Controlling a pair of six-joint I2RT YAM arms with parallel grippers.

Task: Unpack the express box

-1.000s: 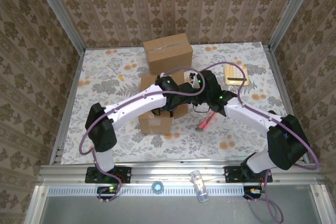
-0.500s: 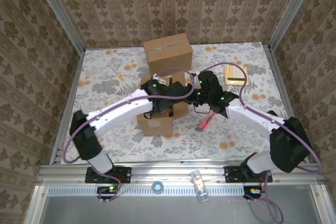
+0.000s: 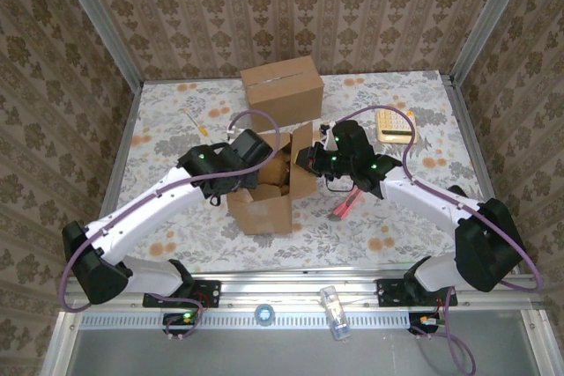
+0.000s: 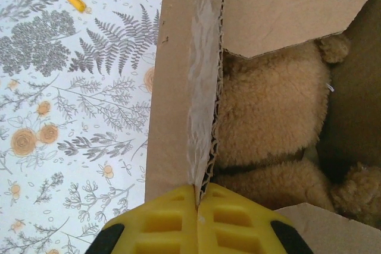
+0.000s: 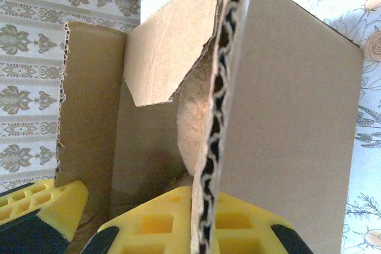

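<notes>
We count two boxes on the counter (image 3: 167, 156): one sealed box (image 3: 282, 90) at the far edge, one open express box (image 3: 261, 207) mid-counter. The left pincer (image 4: 196, 197) and right pincer (image 5: 201, 201) each clamp a flap (image 4: 172, 87); between these shows much of the plush toy (image 4: 268, 117) (tan, fuzzy).

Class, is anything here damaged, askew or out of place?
Yes. The box flap pinched by the left gripper has a ragged, peeling edge, torn rather than cut. A small clear bottle lies off the table, on the front rail.
</notes>
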